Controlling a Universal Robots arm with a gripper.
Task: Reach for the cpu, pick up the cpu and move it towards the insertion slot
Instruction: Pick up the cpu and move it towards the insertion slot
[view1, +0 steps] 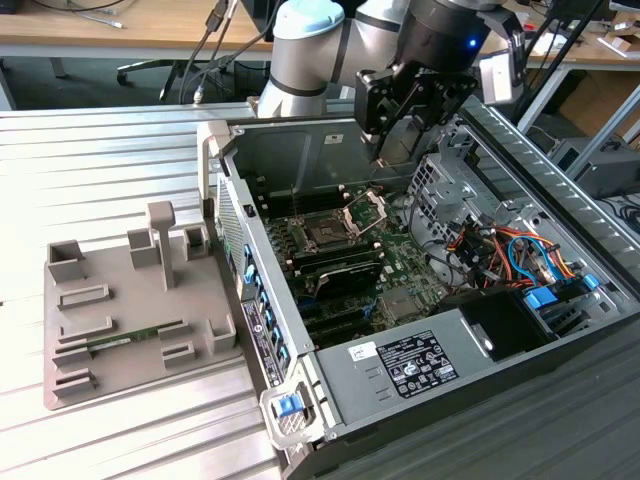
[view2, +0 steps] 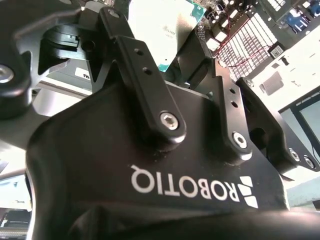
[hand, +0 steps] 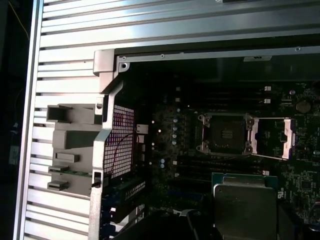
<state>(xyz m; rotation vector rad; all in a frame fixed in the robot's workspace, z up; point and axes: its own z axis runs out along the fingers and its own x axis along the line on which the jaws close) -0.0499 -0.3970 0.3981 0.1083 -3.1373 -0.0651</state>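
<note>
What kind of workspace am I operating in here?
Likely a robotics lab bench: an open computer case on a ribbed metal table, a grey parts fixture beside it, desks and cables behind.

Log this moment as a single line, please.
gripper: shut on cpu | cpu: lifted, above motherboard | insertion slot: bracket open, empty | cpu not at slot yet

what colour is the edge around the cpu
Green, around a silvery face, on the cpu; best in the first wrist view.
</note>
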